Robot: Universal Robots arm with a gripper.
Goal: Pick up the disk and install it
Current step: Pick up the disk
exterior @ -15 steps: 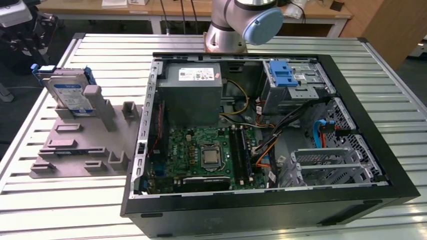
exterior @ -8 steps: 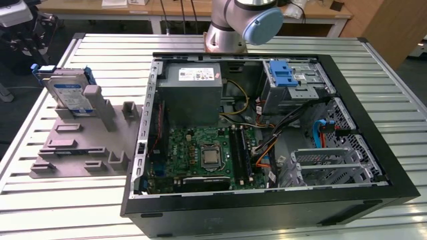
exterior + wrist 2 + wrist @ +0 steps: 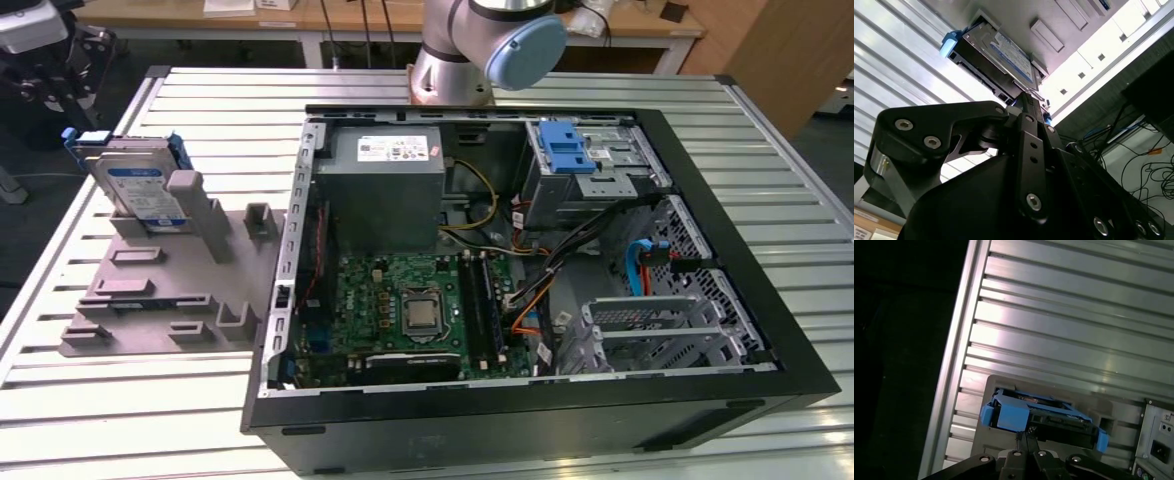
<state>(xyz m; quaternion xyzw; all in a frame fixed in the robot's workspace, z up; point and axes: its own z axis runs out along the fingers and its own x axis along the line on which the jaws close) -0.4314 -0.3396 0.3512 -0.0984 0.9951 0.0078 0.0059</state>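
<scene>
1. The disk (image 3: pixel 138 185) stands on edge in a slot of the grey holder (image 3: pixel 160 290), at 9 o'clock of the open computer case (image 3: pixel 747 300) in the exterior view. It is not yet lifted. Stowing it upright likely leaves its upper edge and blue carrier (image 3: pixel 1004 415) free for a grip from above.
2. The tool (image 3: pixel 1024 439) has its fingers drawn narrow, almost together, and holds nothing. In both wrist views it points at the carrier edge of the disk (image 3: pixel 999 52), near it but apart.
3. The case lies on its side with the cover off, presumably to open the bays from above. A drive cage with a blue latch (image 3: pixel 574 150) sits at 1 o'clock inside it.
4. The counter (image 3: pixel 134 410) is ribbed metal and carries the holder and the case.
5. Writing: a white-and-blue label on the disk and a white sticker (image 3: pixel 394 150) on the grey box. The print on both is too small to read.
</scene>
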